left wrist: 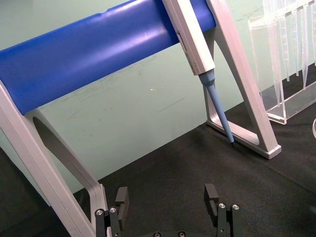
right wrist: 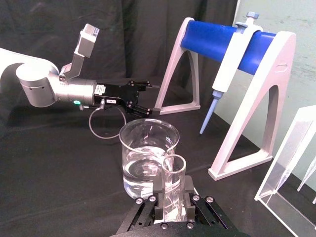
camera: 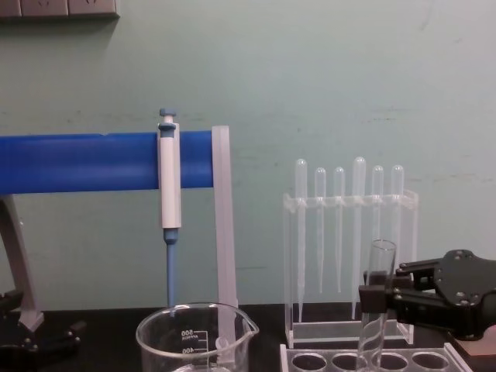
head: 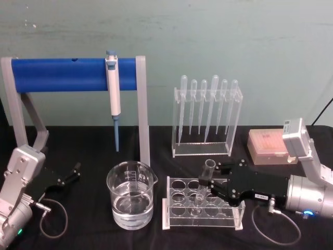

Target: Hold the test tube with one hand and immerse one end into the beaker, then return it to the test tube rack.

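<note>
The test tube (head: 207, 172) stands tilted in a hole of the clear rack (head: 229, 217), its flared rim up. My right gripper (head: 204, 185) reaches in from the right and is shut on the test tube's upper part. In the right wrist view its black fingers (right wrist: 189, 195) press both sides of the test tube (right wrist: 173, 173). The chest view also shows this right gripper (camera: 373, 297) on the test tube (camera: 380, 263). The beaker (head: 130, 195), about half full of clear liquid, sits just left of the rack. My left gripper (head: 70, 174) rests open at the far left, holding nothing.
A grey stand with a blue bar (head: 62, 74) holds a blue-and-white pipettor (head: 113, 91) behind the beaker. A clear holder of bulb pipettes (head: 207, 117) stands at the back right. A pink box (head: 266, 146) lies at the right. Loose cables lie near both wrists.
</note>
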You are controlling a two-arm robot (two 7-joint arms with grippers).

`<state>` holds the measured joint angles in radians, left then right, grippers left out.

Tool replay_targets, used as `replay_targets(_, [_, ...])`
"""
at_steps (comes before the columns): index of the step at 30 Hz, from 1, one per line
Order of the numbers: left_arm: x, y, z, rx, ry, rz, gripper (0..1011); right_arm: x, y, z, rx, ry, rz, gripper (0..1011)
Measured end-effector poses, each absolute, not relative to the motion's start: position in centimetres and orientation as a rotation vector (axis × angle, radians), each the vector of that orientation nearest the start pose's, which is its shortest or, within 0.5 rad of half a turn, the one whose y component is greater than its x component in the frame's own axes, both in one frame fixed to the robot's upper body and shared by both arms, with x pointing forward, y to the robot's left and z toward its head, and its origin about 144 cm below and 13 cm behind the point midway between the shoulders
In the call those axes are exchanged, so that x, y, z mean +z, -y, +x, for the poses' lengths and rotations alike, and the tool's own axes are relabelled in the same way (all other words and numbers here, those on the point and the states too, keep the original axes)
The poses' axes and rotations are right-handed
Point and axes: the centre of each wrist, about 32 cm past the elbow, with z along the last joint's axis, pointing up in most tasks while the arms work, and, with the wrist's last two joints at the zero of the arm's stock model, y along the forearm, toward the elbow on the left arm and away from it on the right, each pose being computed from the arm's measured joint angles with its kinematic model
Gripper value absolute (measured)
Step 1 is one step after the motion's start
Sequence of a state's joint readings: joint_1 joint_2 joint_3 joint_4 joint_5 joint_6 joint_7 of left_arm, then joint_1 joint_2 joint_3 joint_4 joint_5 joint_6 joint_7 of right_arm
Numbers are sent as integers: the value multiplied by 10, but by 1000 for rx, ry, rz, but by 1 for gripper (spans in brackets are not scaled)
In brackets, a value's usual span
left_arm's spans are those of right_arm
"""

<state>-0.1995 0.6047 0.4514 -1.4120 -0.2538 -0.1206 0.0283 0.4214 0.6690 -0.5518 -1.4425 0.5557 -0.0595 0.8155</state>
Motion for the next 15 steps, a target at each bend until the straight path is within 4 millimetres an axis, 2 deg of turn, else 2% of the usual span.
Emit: replay_targets(15, [1140,-310,489,1248,285,304,1000,1215,304,536,-408,135,-182,244])
